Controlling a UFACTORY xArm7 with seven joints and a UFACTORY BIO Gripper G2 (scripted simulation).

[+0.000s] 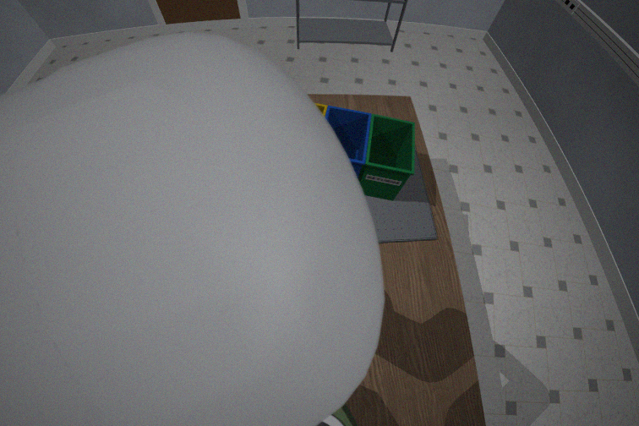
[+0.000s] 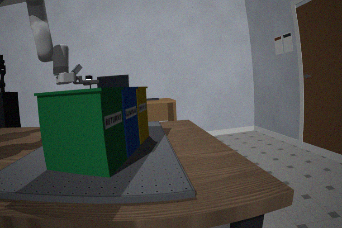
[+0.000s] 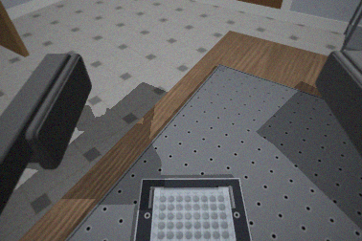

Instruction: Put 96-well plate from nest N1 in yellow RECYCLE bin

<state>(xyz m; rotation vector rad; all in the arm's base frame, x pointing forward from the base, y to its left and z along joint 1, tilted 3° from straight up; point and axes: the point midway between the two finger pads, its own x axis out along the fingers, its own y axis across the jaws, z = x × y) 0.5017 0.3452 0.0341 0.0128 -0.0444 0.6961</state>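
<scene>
The clear 96-well plate (image 3: 192, 218) sits in a dark nest (image 3: 192, 183) at the bottom of the wrist view; its near part is cut off. No N1 label shows. My gripper (image 3: 203, 105) (image 2: 92, 82) is open and empty, its fingers wider apart than the plate and above it. The yellow RECYCLE bin (image 2: 142, 125) (image 1: 321, 109) stands upright at the far end of the bin row in the exterior view. The arm hides most of it in the top view, and it is out of the wrist view.
The blue bin (image 1: 348, 128) (image 2: 131, 139) stands upright between the yellow bin and the green RETURNS bin (image 1: 390, 147) (image 2: 74, 131), also upright. All stand on a grey perforated board (image 1: 402, 219) (image 2: 165, 175) (image 3: 215, 113) on the wooden table (image 1: 423, 275) (image 2: 220, 181) (image 3: 268, 53).
</scene>
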